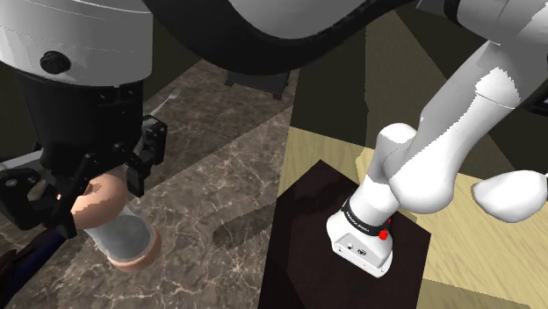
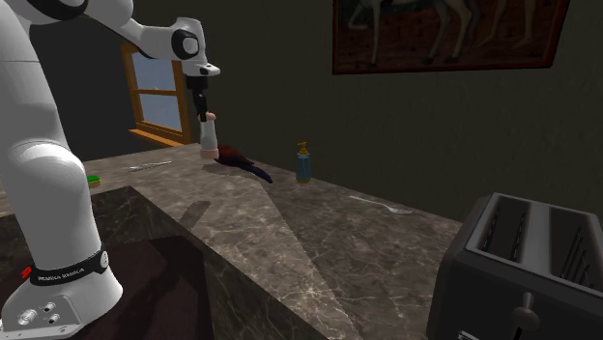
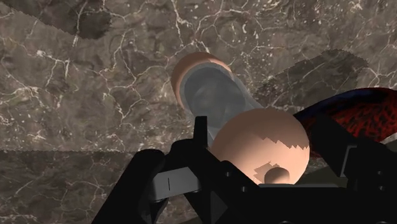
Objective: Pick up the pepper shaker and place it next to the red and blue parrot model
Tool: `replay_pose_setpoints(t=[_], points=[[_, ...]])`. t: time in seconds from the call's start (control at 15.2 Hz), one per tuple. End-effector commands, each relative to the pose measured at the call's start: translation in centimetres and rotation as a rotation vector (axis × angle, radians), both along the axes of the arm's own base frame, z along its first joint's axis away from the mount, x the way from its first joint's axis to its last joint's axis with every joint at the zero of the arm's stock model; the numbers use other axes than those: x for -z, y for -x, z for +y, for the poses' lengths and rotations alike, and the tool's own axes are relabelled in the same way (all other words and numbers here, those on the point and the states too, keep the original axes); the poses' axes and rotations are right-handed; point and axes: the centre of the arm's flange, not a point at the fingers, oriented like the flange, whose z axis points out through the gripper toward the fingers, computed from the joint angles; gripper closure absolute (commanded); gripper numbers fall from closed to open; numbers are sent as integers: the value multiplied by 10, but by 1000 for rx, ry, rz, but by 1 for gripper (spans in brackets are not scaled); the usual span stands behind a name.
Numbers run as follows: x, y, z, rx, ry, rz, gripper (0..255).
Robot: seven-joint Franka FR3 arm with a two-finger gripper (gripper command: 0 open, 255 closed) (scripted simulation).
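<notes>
My black gripper [image 2: 205, 112] is open around the pepper shaker [image 2: 208, 141], a grey cylinder with a pinkish rounded cap and a pinkish base. In the wrist view the fingers [image 3: 198, 135] stand apart on either side of its cap. The shaker [image 1: 118, 230] is upright, low down at the marble counter [image 2: 290, 232]; I cannot tell whether its base touches. The red and blue parrot model [image 2: 242, 159] lies on the counter right beside the shaker, and its body [image 3: 366, 114] shows next to the gripper [image 3: 261, 162].
A blue bottle with a yellow top [image 2: 303, 162] stands past the parrot. A fork [image 2: 382, 204] lies further along the counter, and a dark toaster [image 2: 527, 266] stands at the second exterior view's right. Cutlery [image 2: 150, 166] and a green item [image 2: 92, 179] lie near the window [image 2: 155, 92].
</notes>
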Motion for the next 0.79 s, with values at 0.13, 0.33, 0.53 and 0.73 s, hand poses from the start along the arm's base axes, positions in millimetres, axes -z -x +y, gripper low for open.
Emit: replay_pose_setpoints(t=[0.13, 0.33, 0.53, 0.73], points=[[22, 0, 0, 0, -1, 0, 255], [38, 0, 0, 0, -1, 0, 255], [54, 0, 0, 0, -1, 0, 255], [69, 0, 0, 0, -1, 0, 255]])
